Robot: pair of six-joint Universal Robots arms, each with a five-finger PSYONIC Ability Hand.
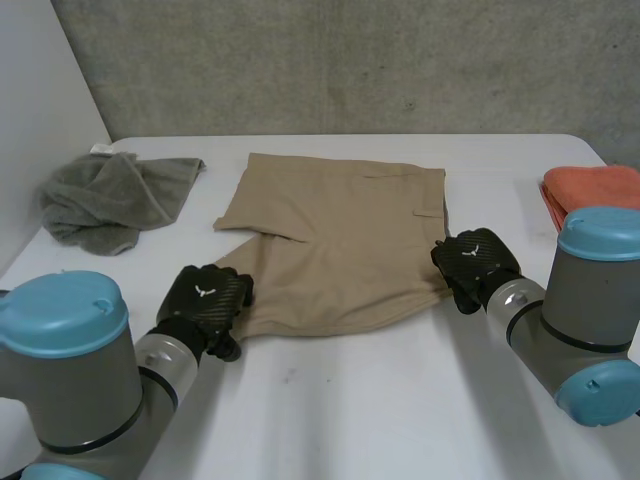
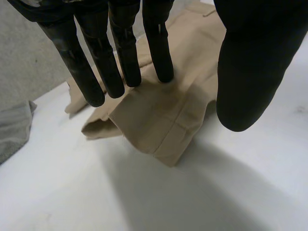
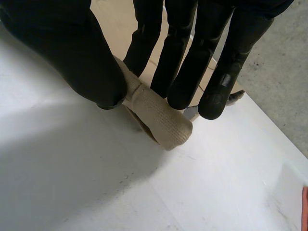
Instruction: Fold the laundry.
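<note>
Spread flat across the middle of the white table (image 1: 380, 400): a pair of tan woven-cloth shorts (image 1: 340, 240), one straight edge toward the table's far edge, a rounded edge toward the near one, a small fold along the left side. At the near left corner of the shorts, the left hand (image 1: 205, 300), back upward on the end of its grey arm. Seen from its own wrist, left hand (image 2: 120, 53) wide, fingers straight and spread, thumb held well apart from them; one fingertip touching the tan cloth (image 2: 163, 120), the others just above it, a hemmed corner lying flat on the table beneath the palm, nothing gripped. At the near right corner of the shorts, the right hand (image 1: 472, 262). From its wrist, right hand (image 3: 72, 53) closed in a pinch: thumb pressed toward straight fingers, a rolled bunch of the shorts (image 3: 159, 120) caught between them and poking out past the thumb, lifted a little off the table. Near the table's far left corner, apart from the shorts, a crumpled grey terry towel (image 1: 105, 200). At the table's right edge, toward the far corner, a folded orange cloth (image 1: 590, 190).
</note>
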